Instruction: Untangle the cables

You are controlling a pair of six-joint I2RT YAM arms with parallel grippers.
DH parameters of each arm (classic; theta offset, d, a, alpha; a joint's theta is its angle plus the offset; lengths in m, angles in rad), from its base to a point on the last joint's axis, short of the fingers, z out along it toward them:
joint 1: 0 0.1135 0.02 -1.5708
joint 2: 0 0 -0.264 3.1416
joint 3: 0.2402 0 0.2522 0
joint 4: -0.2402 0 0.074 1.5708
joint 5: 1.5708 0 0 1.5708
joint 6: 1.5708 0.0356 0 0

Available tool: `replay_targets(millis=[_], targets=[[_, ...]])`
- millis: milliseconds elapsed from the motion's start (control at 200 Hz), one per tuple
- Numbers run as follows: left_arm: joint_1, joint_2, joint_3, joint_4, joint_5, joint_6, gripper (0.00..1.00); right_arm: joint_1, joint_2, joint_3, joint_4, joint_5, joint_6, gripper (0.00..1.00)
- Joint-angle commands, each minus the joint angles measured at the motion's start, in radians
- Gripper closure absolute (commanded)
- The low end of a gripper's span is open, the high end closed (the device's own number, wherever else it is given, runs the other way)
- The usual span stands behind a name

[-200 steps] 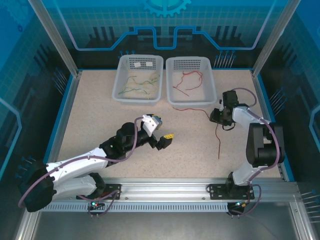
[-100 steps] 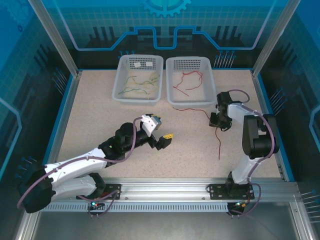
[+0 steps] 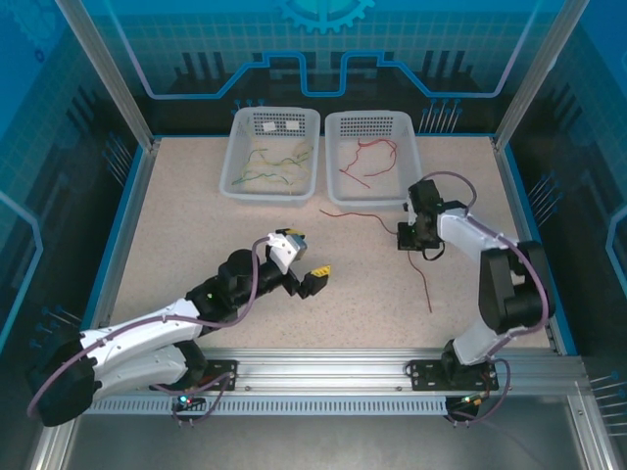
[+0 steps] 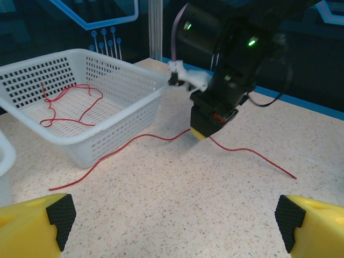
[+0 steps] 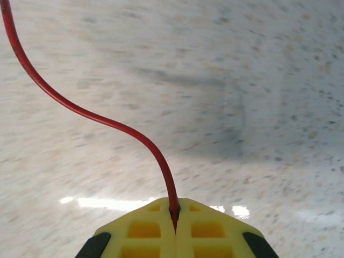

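A loose red cable (image 3: 358, 214) lies on the table in front of the baskets, its other end trailing toward the near edge. My right gripper (image 3: 405, 238) is shut on it near its middle; in the right wrist view the red cable (image 5: 107, 121) runs into the closed yellow jaws of that gripper (image 5: 175, 215). My left gripper (image 3: 315, 277) stands open over bare table, just in front of the cable's left end. The left wrist view has the left gripper (image 4: 172, 223) wide open with nothing in it, and the right gripper (image 4: 207, 126) pinching the red cable (image 4: 252, 153).
Two white baskets stand at the back. The left basket (image 3: 240, 181) holds yellow-green cables (image 3: 272, 164). The right basket (image 3: 338, 195) holds a red cable (image 3: 367, 157). Metal frame posts and blue panels border the table.
My right gripper has shut on the red cable and moved left toward the table's middle, dragging the cable with it. The left gripper shifted slightly nearer and stayed open.
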Motion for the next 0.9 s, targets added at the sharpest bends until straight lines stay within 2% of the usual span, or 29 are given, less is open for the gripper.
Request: replay_targets(millis=[0,215,370,430,595,705,815,896], targets=[[0.009,-0.02,-0.021,0.048,-0.044,-0.007,0.01,0.034,-0.094,-0.024,-0.016,-0.106,-0.03,1.0],[0.087,-0.026,-0.042,0.109,0.028,-0.087,0.01,0.137,-0.287,-0.043,0.034,-0.238,-0.107,1.0],[0.116,-0.038,-0.049,0.137,0.05,-0.1,0.02,0.144,-0.405,-0.032,0.133,-0.37,-0.131,1.0],[0.116,-0.04,-0.043,0.136,0.051,-0.102,0.02,0.144,-0.425,-0.013,0.166,-0.386,-0.129,1.0],[0.117,-0.062,-0.056,0.161,0.053,-0.119,0.02,0.108,-0.388,0.121,0.174,-0.308,-0.037,1.0],[0.115,-0.079,-0.067,0.168,0.058,-0.13,0.02,0.062,-0.34,0.201,0.218,-0.389,0.01,1.0],[0.116,-0.11,-0.073,0.153,0.089,-0.118,0.02,0.061,-0.291,0.279,0.2,-0.412,-0.042,1.0],[0.115,-0.14,-0.068,0.129,0.084,-0.103,0.03,0.056,-0.261,0.306,0.189,-0.489,-0.099,1.0]])
